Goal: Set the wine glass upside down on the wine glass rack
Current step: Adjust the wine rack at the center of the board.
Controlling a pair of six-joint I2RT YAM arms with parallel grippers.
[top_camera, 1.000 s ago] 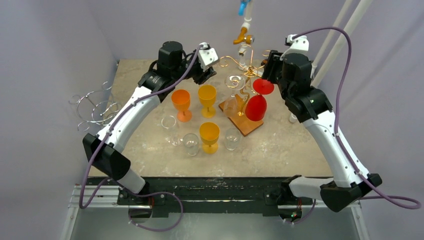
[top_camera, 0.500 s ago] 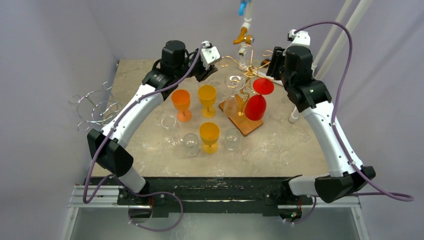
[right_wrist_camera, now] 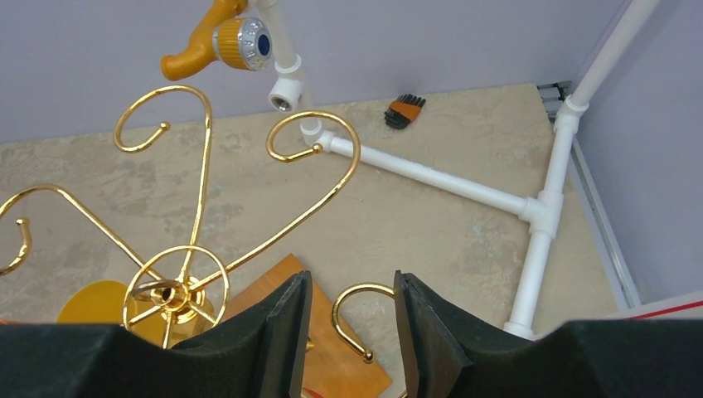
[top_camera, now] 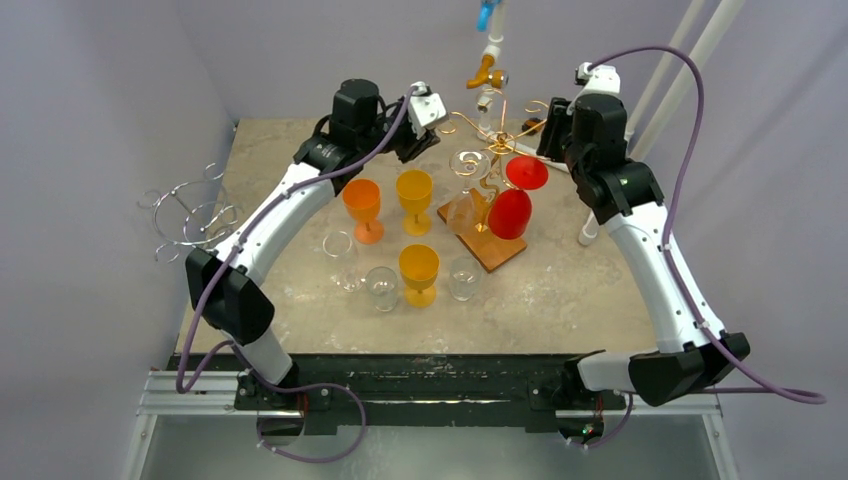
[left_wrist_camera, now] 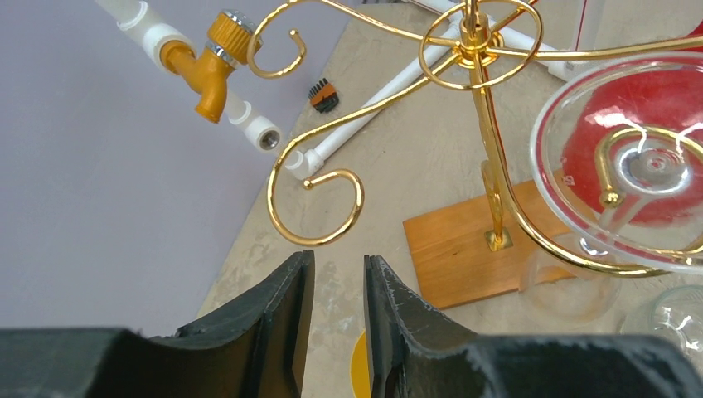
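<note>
Top external — left pincer closer to the rack, jaws narrower

The wine glass rack is shiny gold, its wooden base reddish-brown. The red glass, the orange glass and the yellow glasses are solid-coloured; the clear glasses are colourless. The table is mottled beige, the pipes white, the tap orange-yellow.

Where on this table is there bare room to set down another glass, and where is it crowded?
Bare tabletop lies right of the rack's wooden base, up to the right arm, and along the near edge before the front yellow goblet. Crowded: the middle, where goblets and clear glasses cluster left of the base.
</note>
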